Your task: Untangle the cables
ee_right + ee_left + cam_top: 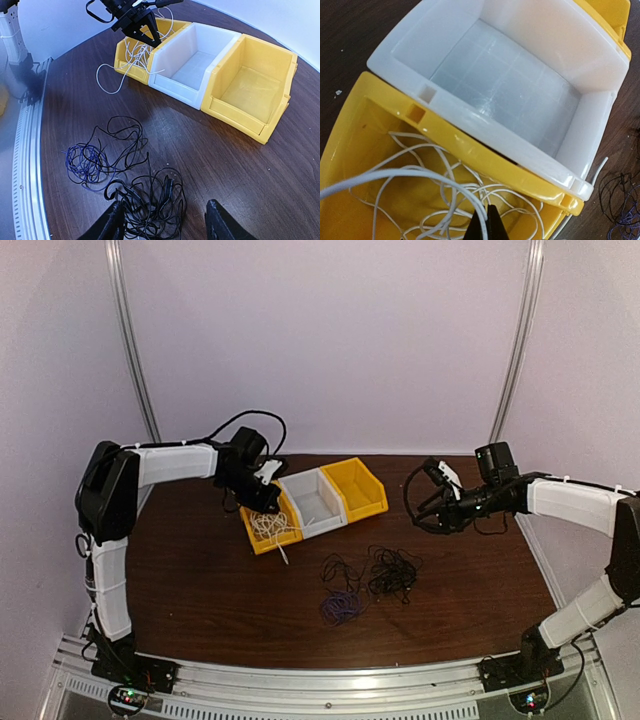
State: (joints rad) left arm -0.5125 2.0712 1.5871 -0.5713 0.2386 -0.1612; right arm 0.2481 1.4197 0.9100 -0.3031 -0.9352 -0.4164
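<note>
A white cable (415,172) lies coiled in the left yellow bin (470,136), with one end trailing over the bin's front onto the table (107,85). My left gripper (487,216) hangs over that bin, shut on a strand of the white cable (272,527). On the table in front of the bins lie a black cable tangle (150,200), a looser thin black cable (120,135) and a purple cable bundle (82,162). The right gripper (165,225) hovers open just above and behind the black tangle (392,572), holding nothing; the purple bundle (340,608) is nearer the front edge.
A white bin (313,502) and a second yellow bin (362,486), both with nothing in them, stand in a row with the first at the back of the table. The dark wooden tabletop (200,580) ends at a metal rail (330,685) in front; walls close in behind.
</note>
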